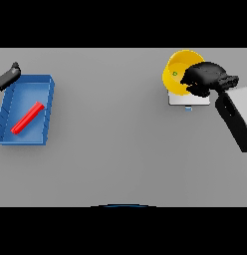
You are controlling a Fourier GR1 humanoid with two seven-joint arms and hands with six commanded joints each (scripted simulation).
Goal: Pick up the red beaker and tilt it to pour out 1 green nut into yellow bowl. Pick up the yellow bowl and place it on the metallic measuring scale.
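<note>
yellow bowl point(178, 67) upper right of frame, held above metallic scale point(187, 100), green nut point(175, 73) inside it. right robot hand point(205, 78) over bowl's right rim, fingers curled round rim, gripping it. red beaker point(27, 118) lying on its side in blue tray point(48, 112) at left of frame, on grey bench point(115, 139). left robot hand point(8, 75) at upper left edge just above tray, holding nothing; cannot tell its finger state.
</note>
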